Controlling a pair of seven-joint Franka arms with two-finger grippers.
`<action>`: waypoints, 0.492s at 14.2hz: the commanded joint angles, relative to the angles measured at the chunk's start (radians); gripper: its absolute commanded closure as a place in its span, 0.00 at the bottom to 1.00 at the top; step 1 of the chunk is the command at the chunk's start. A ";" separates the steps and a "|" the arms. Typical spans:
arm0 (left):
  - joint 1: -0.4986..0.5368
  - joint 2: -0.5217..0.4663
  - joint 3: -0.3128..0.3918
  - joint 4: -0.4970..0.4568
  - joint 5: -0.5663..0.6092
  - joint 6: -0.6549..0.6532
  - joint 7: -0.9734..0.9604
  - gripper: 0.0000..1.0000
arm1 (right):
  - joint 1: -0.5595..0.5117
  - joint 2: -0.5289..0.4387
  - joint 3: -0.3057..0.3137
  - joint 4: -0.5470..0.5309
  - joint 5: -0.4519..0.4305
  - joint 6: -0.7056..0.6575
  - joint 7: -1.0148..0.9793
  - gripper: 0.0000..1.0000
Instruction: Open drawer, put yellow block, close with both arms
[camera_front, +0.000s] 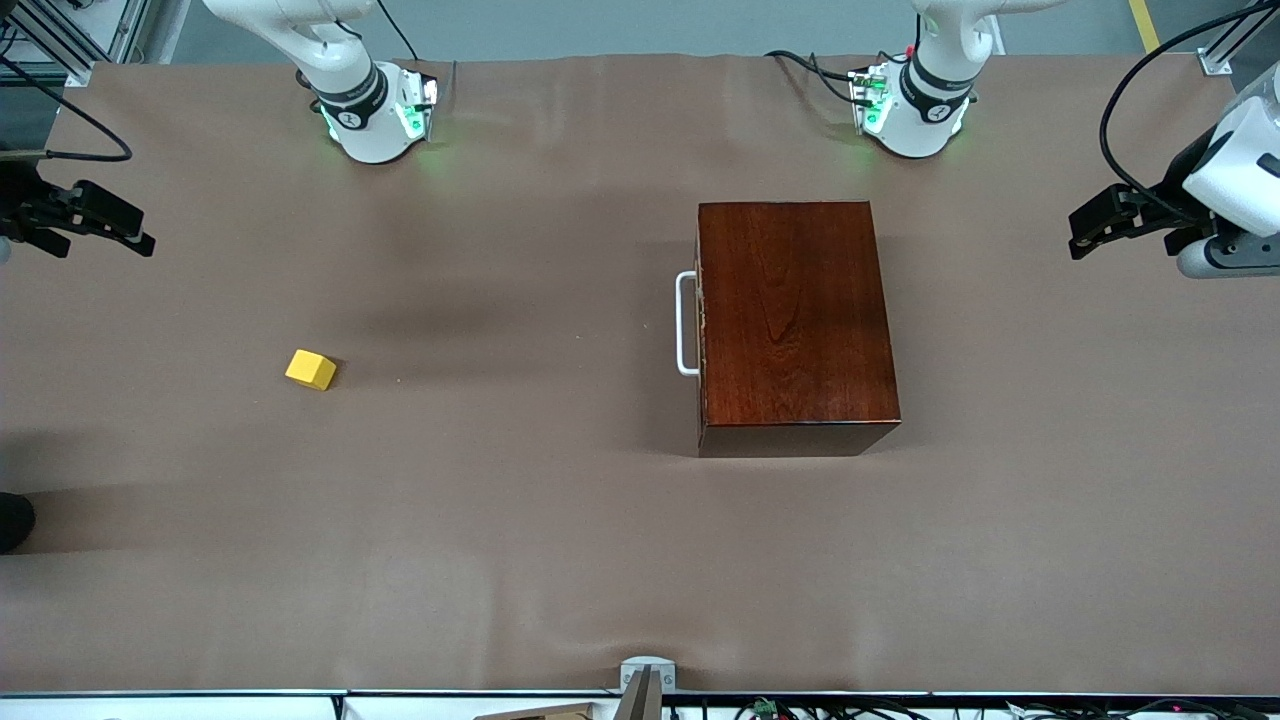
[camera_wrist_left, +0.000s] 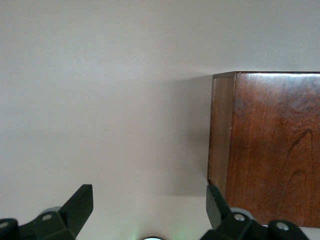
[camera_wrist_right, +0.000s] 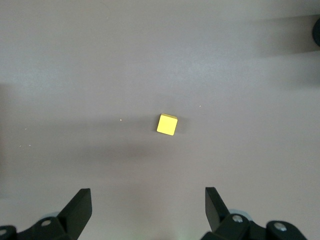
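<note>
Block (camera_front: 311, 369) at mid-height in the left half of the front frame, alone on the brown cloth (camera_front: 520, 560), toward the right arm's end of the table. Sits slightly turned, no clear long axis. Well apart from the box (camera_front: 795, 325).

Box right of centre frame, long axis running up-down in the frame. Drawer shut, flush with the box; white handle (camera_front: 686, 323) on the face turned toward the block's end of the table.

Right gripper (camera_front: 95, 222) at the far left edge, upper frame, raised. Block dead centre in the right wrist view (camera_wrist_right: 167, 124), so clearly the right arm's pick. Fingers (camera_wrist_right: 80, 207) spread wide, holding nothing, touching nothing.

Left gripper (camera_front: 1115, 222) at the far right edge, upper frame, raised off the box's handle-less end. Box corner in its wrist view (camera_wrist_left: 265, 150); handle not seen there. Fingers (camera_wrist_left: 82, 205) spread, empty.

Judgement: task not started; drawer comes first, and the handle faces away from the left gripper.
</note>
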 joint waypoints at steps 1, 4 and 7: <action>0.014 0.006 0.001 0.028 0.000 -0.039 0.012 0.00 | -0.004 0.004 0.008 0.015 -0.001 -0.010 0.002 0.00; 0.010 0.009 -0.002 0.030 0.000 -0.041 0.005 0.00 | 0.001 0.004 0.008 0.017 -0.001 -0.010 0.002 0.00; -0.018 0.006 -0.034 0.039 -0.011 -0.047 -0.005 0.00 | -0.001 0.004 0.006 0.015 -0.001 -0.012 0.002 0.00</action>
